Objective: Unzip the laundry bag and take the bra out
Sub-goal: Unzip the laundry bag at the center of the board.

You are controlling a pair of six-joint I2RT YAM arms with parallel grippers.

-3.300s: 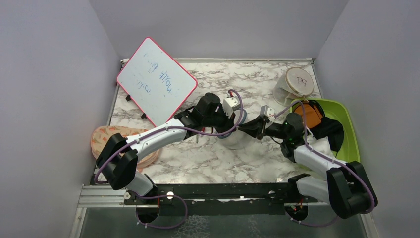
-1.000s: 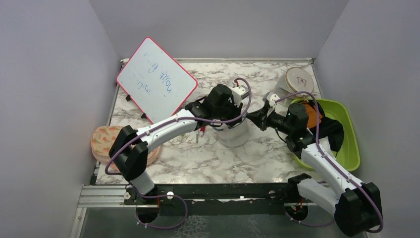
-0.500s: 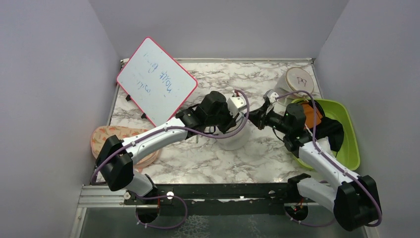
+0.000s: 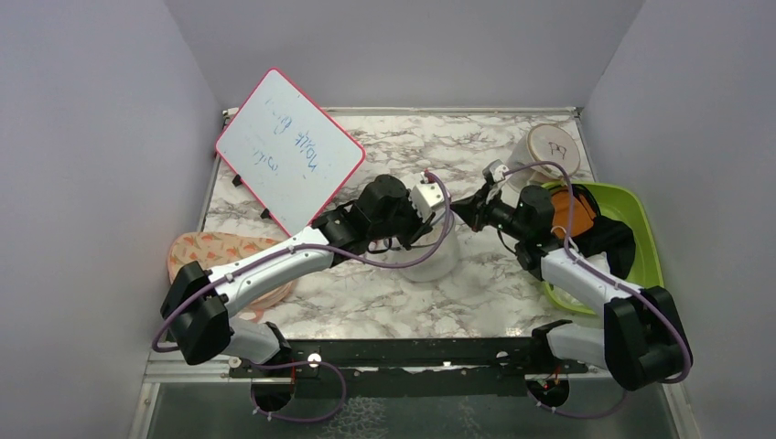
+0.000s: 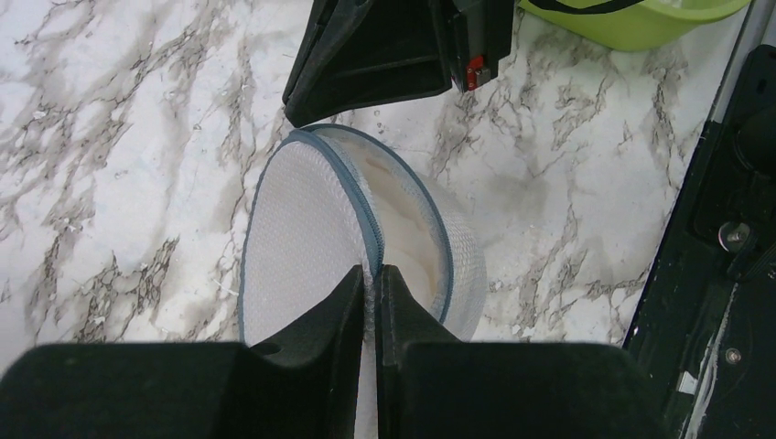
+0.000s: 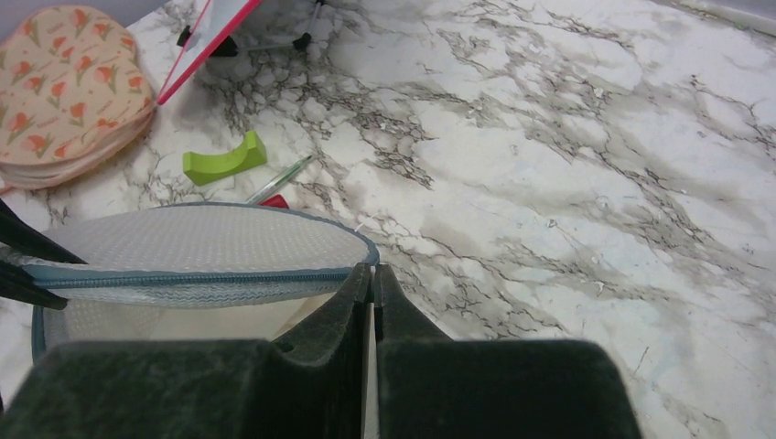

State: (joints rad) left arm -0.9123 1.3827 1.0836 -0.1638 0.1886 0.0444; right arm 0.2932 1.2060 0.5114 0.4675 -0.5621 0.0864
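The laundry bag (image 4: 430,259) is a round white mesh case with a dark zipper rim, at the table's middle. It is partly unzipped, and its mesh lid (image 5: 297,247) gapes away from the lower half. Pale soft fabric, the bra (image 5: 403,219), shows inside through the gap and also in the right wrist view (image 6: 183,325). My left gripper (image 5: 371,274) is shut on the lid's zipper rim. My right gripper (image 6: 371,272) is shut on the zipper (image 6: 183,277) where it ends at the rim. The two grippers meet above the bag (image 4: 450,208).
A red-framed whiteboard (image 4: 288,151) leans at the back left. A floral pad (image 4: 206,261) lies at the left edge. A green block (image 6: 222,157) and a pen (image 6: 279,179) lie by the bag. The beige "P7" case (image 4: 552,146) and a green basin (image 4: 645,251) with orange and black items stand right.
My right gripper has moved back along the bag's rim with the zipper. My left arm has risen a little, still holding the rim. The gap is wider.
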